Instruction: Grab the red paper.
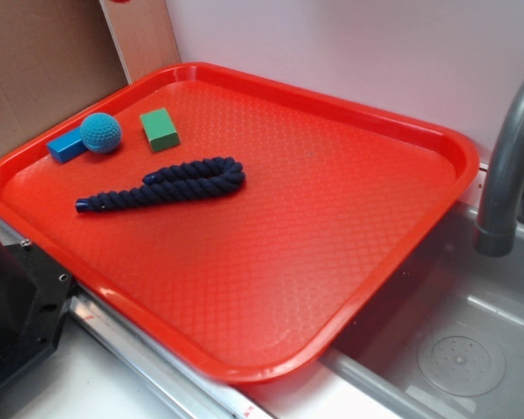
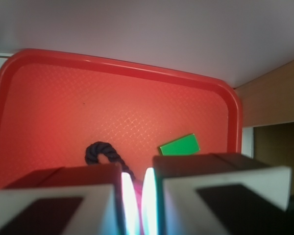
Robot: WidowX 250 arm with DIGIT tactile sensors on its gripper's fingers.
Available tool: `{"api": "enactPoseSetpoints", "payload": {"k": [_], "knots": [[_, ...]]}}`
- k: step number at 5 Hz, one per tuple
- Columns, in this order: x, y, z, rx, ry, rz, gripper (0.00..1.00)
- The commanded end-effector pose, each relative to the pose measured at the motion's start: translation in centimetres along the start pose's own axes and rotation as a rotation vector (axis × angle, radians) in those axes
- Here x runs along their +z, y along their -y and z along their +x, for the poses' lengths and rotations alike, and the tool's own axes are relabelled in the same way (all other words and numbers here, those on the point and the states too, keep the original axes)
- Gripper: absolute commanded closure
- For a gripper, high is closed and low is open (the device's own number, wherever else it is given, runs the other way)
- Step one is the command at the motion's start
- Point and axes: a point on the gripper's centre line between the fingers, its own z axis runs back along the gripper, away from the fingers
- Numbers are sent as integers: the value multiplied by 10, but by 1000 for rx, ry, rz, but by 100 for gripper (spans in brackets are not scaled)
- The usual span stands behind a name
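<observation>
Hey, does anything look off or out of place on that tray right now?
The red paper shows between the gripper's fingertips, which fits the task. The tray sits askew, one corner overhanging the sink.

The gripper has broad, blocky fingers with white edges.

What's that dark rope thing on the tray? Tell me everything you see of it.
The rope is dark navy, thick, of twisted strands, seemingly cotton. It lies flat on the red tray, folded double into a narrow loop, one end well short of the other. Nothing but the tray touches it; the teal ball and green block lie apart.
</observation>
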Motion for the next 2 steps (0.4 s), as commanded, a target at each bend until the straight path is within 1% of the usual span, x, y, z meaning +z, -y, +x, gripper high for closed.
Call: {"api": "enactPoseSetpoints", "payload": {"k": [1,2], "knots": [[31,5,4,-40,45,-59,100],[30,11,-1,-48,56,-128,100]]}}
